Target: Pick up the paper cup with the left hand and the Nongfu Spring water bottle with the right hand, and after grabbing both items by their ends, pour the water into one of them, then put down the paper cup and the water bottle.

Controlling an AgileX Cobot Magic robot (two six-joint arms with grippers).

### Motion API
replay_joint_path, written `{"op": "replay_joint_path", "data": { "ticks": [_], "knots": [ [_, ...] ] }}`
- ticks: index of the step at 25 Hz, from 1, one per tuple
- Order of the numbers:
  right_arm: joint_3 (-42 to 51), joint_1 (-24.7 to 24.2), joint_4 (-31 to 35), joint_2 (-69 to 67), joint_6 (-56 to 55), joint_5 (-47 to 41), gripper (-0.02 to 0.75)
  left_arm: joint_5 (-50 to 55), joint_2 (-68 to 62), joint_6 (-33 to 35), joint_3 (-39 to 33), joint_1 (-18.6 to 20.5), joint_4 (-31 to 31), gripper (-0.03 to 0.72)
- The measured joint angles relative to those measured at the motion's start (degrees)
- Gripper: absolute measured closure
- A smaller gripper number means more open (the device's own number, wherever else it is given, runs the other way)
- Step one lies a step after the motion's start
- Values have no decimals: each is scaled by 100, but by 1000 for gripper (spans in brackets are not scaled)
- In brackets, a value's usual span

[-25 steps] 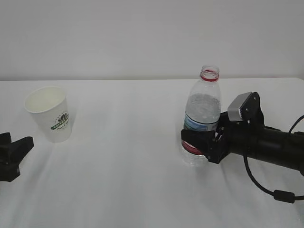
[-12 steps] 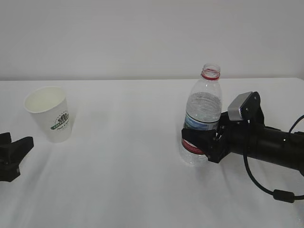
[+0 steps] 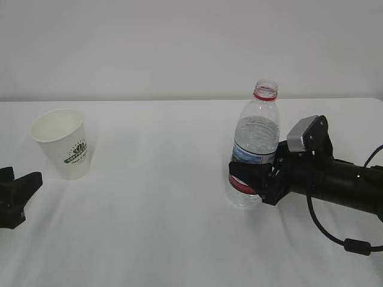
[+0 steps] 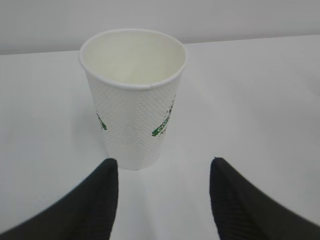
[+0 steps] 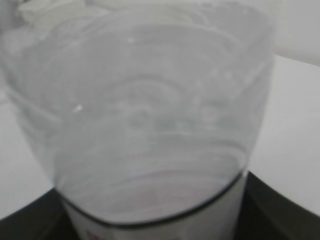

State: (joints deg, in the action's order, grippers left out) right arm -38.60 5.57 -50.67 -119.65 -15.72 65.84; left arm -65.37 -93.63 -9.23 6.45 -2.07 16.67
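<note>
Paper cup [image 4: 132, 97] upright on tabletop [image 3: 155, 227], just ahead of left hand [image 4: 162, 200], jaws apart. Right hand [image 3: 256, 179] jaws apparently clamped around Nongfu Spring water bottle [image 3: 255, 140], lower body, upright.

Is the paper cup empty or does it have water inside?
Empty. The paper cup stands upright, and its inside looks dry and cream-coloured down to the bottom.

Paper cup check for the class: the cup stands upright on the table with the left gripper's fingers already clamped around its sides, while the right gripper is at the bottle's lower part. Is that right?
Not quite. The paper cup does stand upright, but the left gripper is open and short of it, touching nothing, as the left wrist view shows. The right gripper is indeed at the lower part of the bottle.
</note>
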Motion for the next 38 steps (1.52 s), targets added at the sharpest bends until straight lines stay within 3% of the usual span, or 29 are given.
{"op": "replay_joint_path", "data": {
  "ticks": [10, 38],
  "knots": [
    [0, 0, 9, 0, 0, 0, 235, 0, 0, 0, 0, 0, 0, 257],
    [0, 12, 935, 102, 12, -316, 235, 0, 0, 0, 0, 0, 0, 257]
  ]
}}
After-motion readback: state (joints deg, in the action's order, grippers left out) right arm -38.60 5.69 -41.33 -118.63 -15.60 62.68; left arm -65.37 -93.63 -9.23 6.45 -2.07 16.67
